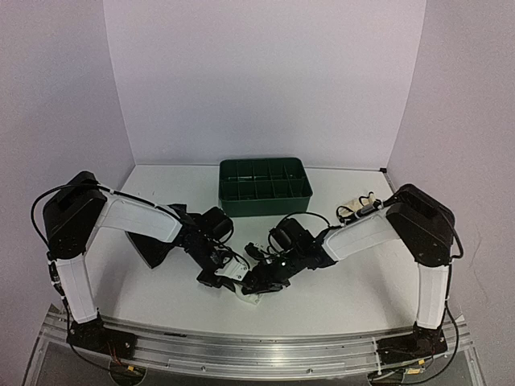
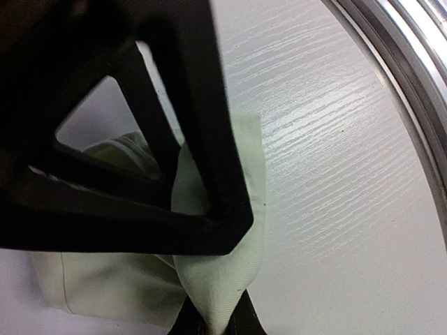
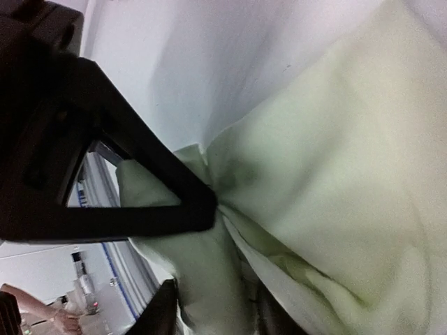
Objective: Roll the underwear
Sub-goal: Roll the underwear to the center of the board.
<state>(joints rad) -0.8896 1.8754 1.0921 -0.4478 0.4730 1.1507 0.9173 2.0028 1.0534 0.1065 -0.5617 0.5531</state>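
Note:
The pale mint-white underwear [image 2: 225, 276] lies bunched near the table's front middle, mostly covered by both grippers in the top view [image 1: 235, 272]. My left gripper [image 2: 213, 324] is shut on a pinched fold of it [image 1: 224, 273]. My right gripper [image 3: 213, 317] meets it from the right [image 1: 257, 279]. Its fingers stand apart with a loose bundle of the same cloth [image 3: 335, 174] between them. A black striped underwear [image 1: 153, 248] lies under the left arm. A cream one with dark edging [image 1: 358, 207] lies behind the right arm.
A dark green compartmented tray [image 1: 265, 207] stands at the back middle of the white table. The metal rail of the table's front edge [image 2: 398, 42] runs close by the grippers. The other gripper's black triangular finger frame fills the near part of each wrist view.

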